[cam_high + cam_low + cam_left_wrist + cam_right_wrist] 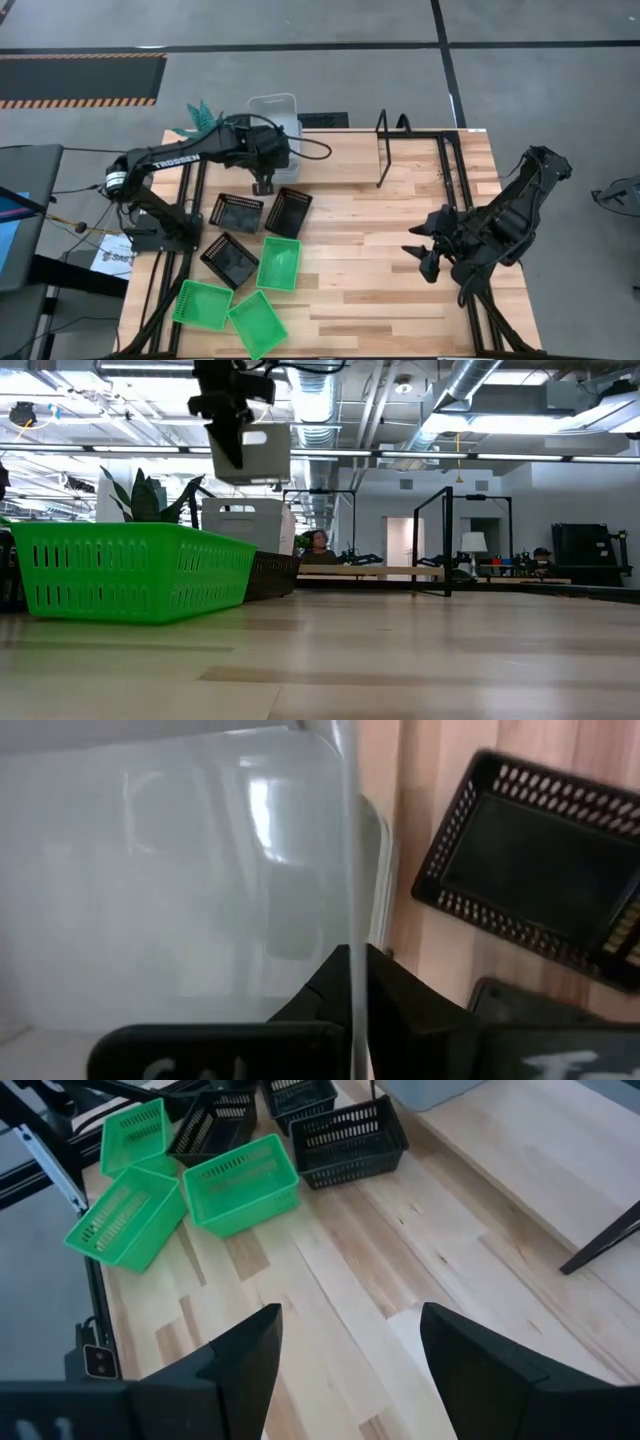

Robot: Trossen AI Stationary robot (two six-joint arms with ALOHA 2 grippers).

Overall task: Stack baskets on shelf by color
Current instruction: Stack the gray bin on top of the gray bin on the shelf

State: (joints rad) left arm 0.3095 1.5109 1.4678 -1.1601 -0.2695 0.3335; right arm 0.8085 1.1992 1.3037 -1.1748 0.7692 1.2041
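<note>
My left gripper (256, 128) is at the table's far left, shut on a pale grey-white basket (262, 452) that is lifted above the table. A second pale basket (248, 525) stands on the shelf below it. Three black baskets (236, 212) and three green baskets (279, 263) lie spread on the left half of the table. The shelf's black wire end loop (383, 150) stands at the far middle. My right gripper (345, 1350) is open and empty over the table's right side. My left gripper holds the pale basket by one upright side wall (350, 870), one finger inside the basket (320, 995) and one outside (410, 1010). The fingers come from above, pointing down (225, 445). The basket hangs about level beside them, clear of the table.
A plant with green leaves (150, 500) stands at the far left. A green basket (130, 570) sits close to the low camera. Bare wood (360, 270) lies between the baskets and my right arm. People sit in the room beyond the table (318, 545).
</note>
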